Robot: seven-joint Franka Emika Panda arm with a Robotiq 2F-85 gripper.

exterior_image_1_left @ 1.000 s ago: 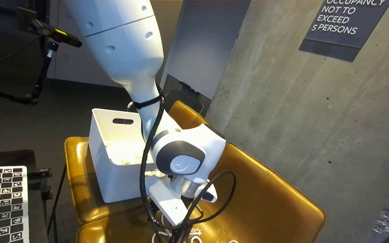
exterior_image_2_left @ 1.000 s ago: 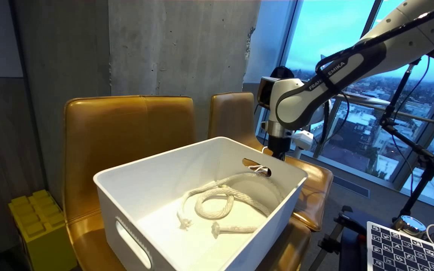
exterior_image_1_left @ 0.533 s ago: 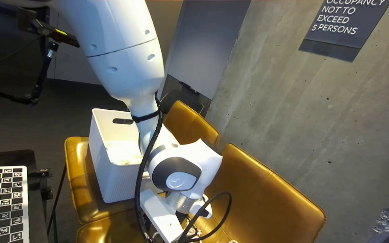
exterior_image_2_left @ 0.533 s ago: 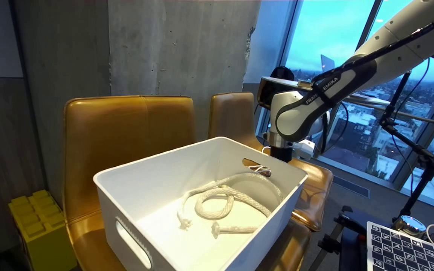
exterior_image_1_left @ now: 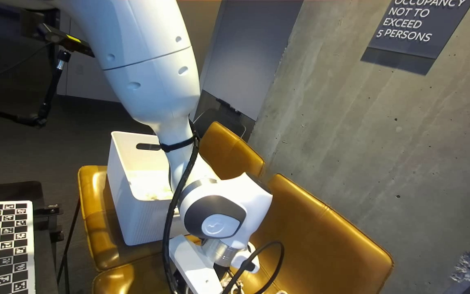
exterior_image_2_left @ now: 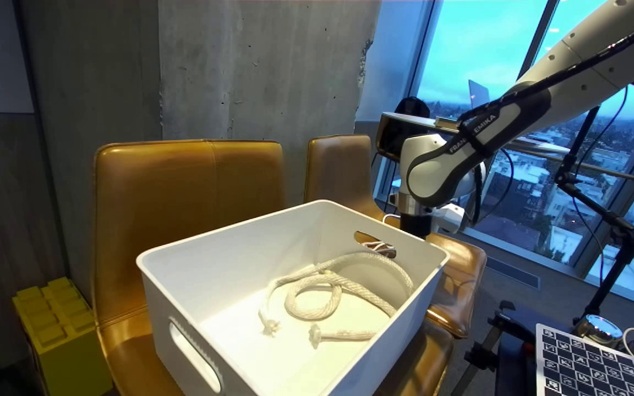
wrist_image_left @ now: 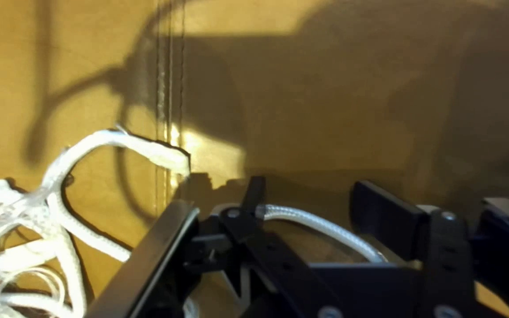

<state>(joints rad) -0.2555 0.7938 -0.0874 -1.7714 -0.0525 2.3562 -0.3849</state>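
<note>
Broad shadows are darkening the seat (wrist_image_left: 281,110) beneath the gripper (wrist_image_left: 307,190), white cords (wrist_image_left: 66,247) beside it are glaring, daylight is coming through the window (exterior_image_2_left: 460,49) beyond it, and the wrist view is reading soft.

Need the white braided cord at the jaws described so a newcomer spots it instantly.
In the wrist view, start from the tan leather chair seat and its stitched seam. Right of that seam, low in the picture, is the gap between the black jaws, which stand apart. The white braided cord is the smooth arc showing in that gap; the tangled white rope loops lie farther left.
</note>
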